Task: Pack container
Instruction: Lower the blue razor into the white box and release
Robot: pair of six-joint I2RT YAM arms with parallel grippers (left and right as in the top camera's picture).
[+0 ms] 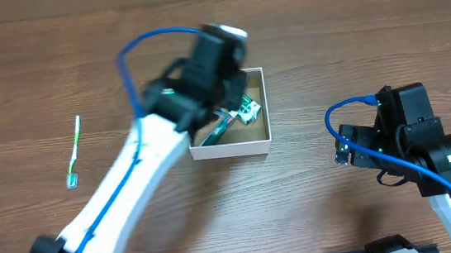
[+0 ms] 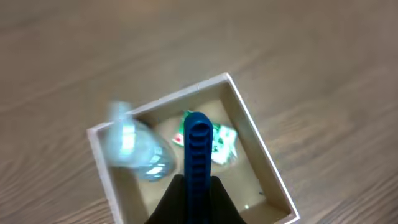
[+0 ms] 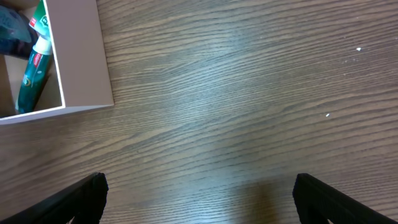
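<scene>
The container is a small white-walled box with a brown inside at the table's middle. It holds a green tube and a green and white packet. My left gripper hovers over the container, shut on a thin blue ridged strip. A blurred clear bluish item lies at the box's left wall beside the packet. My right gripper is open and empty above bare table, right of the container. The tube shows there too.
A green and white toothbrush lies on the wooden table at the far left, apart from the box. The left arm reaches diagonally from the front left. The right arm sits at the right.
</scene>
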